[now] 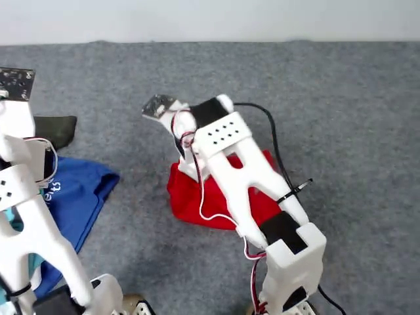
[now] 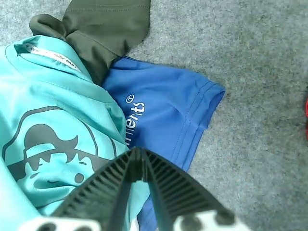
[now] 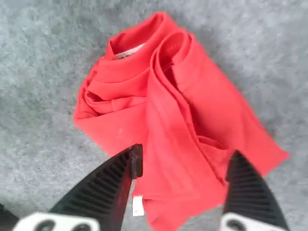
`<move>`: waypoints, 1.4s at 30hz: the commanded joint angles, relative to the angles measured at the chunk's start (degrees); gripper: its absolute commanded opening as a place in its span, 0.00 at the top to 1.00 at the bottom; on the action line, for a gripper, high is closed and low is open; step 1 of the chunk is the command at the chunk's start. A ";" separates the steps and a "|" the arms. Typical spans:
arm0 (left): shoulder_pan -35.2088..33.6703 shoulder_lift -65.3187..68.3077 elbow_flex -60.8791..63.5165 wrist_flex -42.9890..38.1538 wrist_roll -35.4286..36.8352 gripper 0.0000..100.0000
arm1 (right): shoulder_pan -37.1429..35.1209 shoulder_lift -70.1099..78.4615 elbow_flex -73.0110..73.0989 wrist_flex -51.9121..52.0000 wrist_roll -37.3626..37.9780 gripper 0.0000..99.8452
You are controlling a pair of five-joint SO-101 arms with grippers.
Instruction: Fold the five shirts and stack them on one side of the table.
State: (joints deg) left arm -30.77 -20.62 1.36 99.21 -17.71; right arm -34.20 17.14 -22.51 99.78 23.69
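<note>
Shirts in sight number four, one of each colour: a red shirt (image 3: 192, 110), a blue shirt (image 2: 163, 106), a teal shirt (image 2: 48, 110) with a dark cartoon print, and an olive shirt (image 2: 106, 24). The red one lies alone near the middle of the grey desk (image 1: 341, 118), bunched into loose rolls and folds with its collar label showing, well apart from the other three. Those three are gathered at the left side of the desk. The teal shirt lies over part of the blue one, and the olive shirt touches both at their far end, one dark sleeve running down between them. Two arms stand at the near edge of the desk. The right arm stretches across the red shirt, and its right pincer (image 3: 186, 154) is spread wide just above the cloth, one finger over the shirt's edge by a small white tag and the other over its folded body, gripping nothing. The left pincer (image 2: 138, 151) is pressed together with nothing between its fingers, hanging over the line where teal meets blue.
</note>
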 commanded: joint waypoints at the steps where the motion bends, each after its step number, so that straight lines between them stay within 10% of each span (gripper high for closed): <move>1: 0.18 -2.11 -1.71 1.23 -0.26 0.98 | 4.35 -0.75 -4.13 3.30 3.34 0.89; 13: 0.18 -13.27 1.98 1.23 -0.18 0.98 | 26.59 6.46 -3.43 2.95 11.25 0.99; 30: -0.26 -23.74 9.45 1.23 -0.18 0.98 | -7.78 2.42 10.37 3.21 2.37 0.99; 42: -0.18 -23.74 9.45 1.23 -0.09 0.98 | 12.44 -3.21 10.11 2.95 2.81 0.95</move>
State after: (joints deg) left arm -30.77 -43.38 10.95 99.38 -17.71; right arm -26.11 13.54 -11.96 100.48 26.59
